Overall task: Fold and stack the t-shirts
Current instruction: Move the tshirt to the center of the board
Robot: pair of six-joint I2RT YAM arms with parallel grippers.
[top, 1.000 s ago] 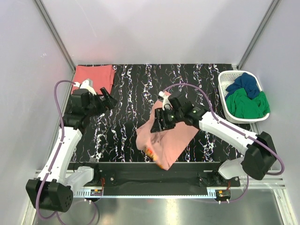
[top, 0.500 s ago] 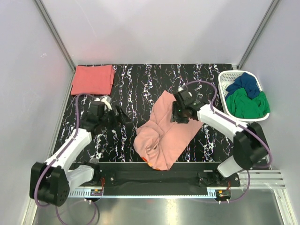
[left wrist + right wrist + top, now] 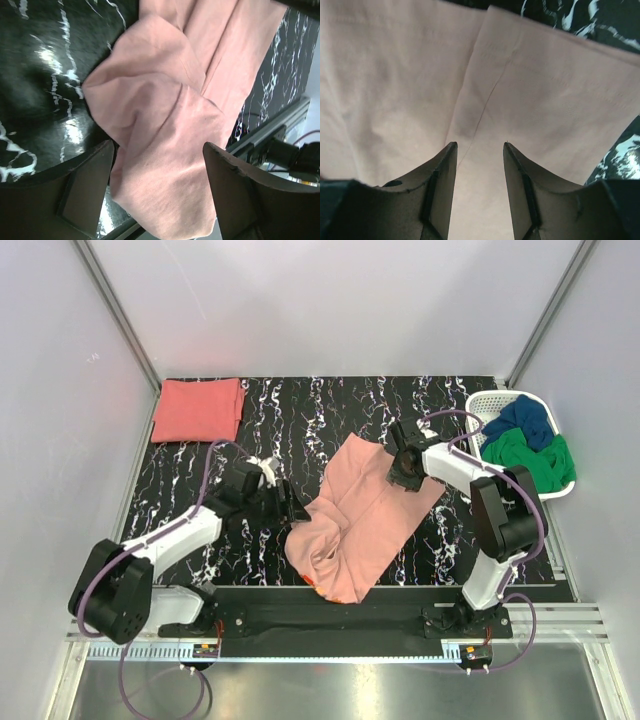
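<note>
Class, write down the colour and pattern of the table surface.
The table surface is black with white marble-like veins, clearest in the top external view.

Two matching arms on show. The left arm (image 3: 180, 535) wears smooth white shells between chunky black joint housings, rounded at the ends. The left cable (image 3: 207, 462), purple, loops off it. The right arm (image 3: 455, 465) has the same kit: white links, black motor blocks, and the right cable (image 3: 447, 414) in the same purple. Up close, the left gripper (image 3: 157, 150) has broad, matte, dark-grey fingers with flat inner faces. The right gripper (image 3: 480, 146) has dark fingers too, tapering to blunt tips, with a raised edge along each.
</note>
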